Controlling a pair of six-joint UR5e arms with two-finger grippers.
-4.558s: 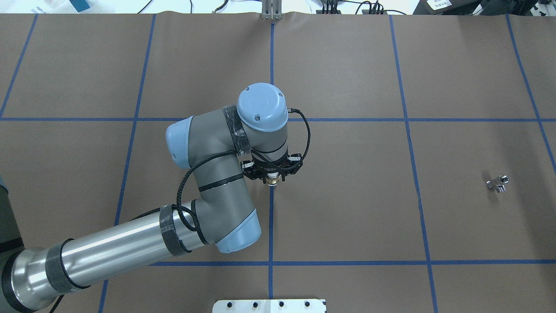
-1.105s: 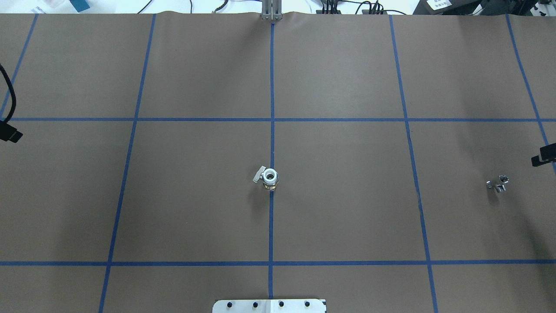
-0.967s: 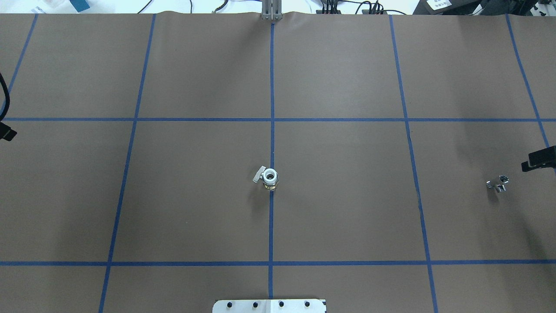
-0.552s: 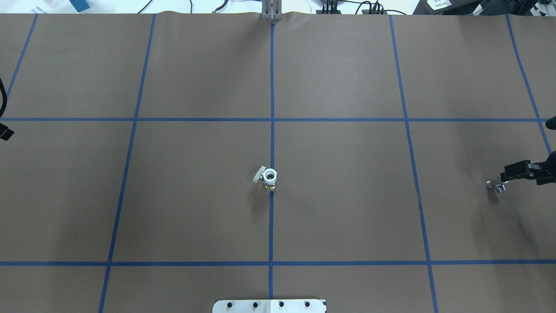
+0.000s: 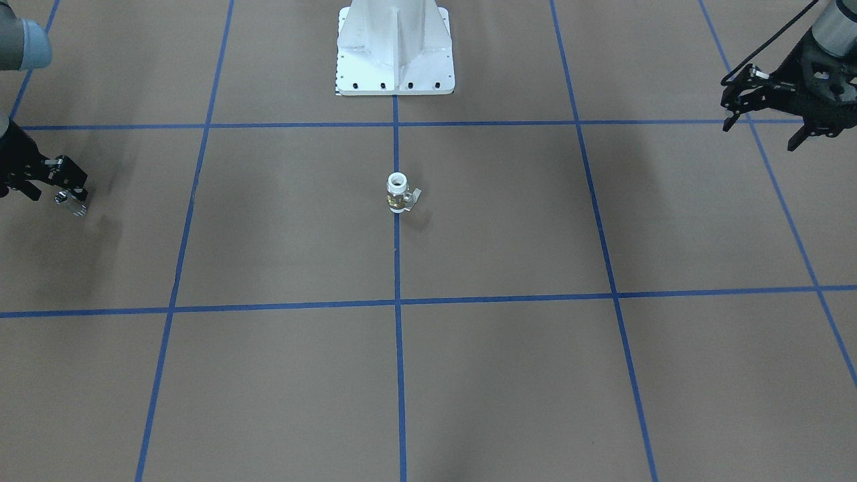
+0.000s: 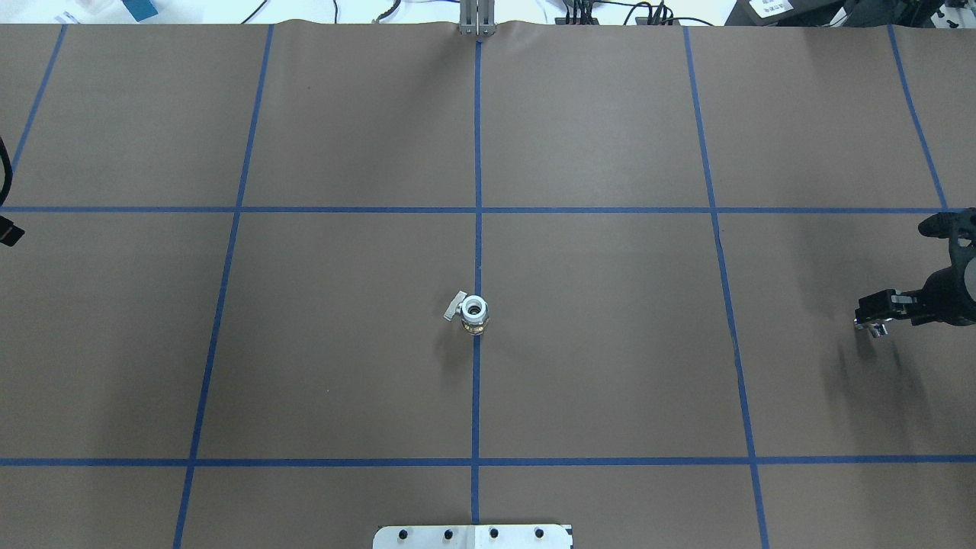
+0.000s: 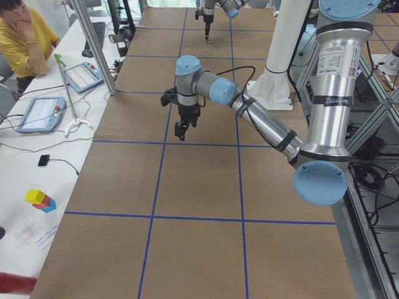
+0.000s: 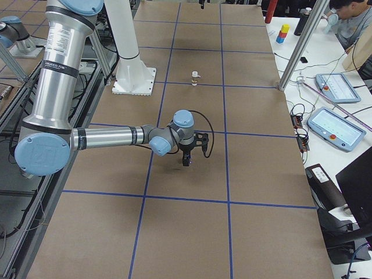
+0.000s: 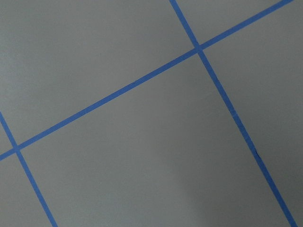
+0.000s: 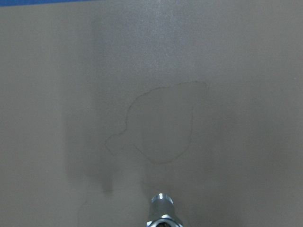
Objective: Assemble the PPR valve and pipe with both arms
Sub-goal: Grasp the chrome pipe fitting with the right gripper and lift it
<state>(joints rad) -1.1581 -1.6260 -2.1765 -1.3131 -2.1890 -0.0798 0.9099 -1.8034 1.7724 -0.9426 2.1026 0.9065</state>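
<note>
The PPR valve (image 6: pixel 474 311) stands upright on the centre blue line, white with a brass band and its handle to one side; it also shows in the front view (image 5: pixel 396 193). The pipe (image 6: pixel 871 329) is a small silver stub at the table's right, seen too in the front view (image 5: pixel 67 201) and at the bottom edge of the right wrist view (image 10: pixel 162 210). My right gripper (image 5: pixel 57 193) hangs just over the pipe, looks open and holds nothing. My left gripper (image 5: pixel 760 130) is open and empty, raised far off at the table's left side.
The robot's white pedestal (image 5: pixel 395 50) stands at the near middle edge. Blue tape lines (image 6: pixel 477 210) grid the brown table cover. Operators sit at side tables with tablets (image 8: pixel 334 125) beyond the far edge.
The left arm has let go of the valve, leaving it upright, and has withdrawn to the left edge. The right gripper has come in from the right edge to over the pipe.
</note>
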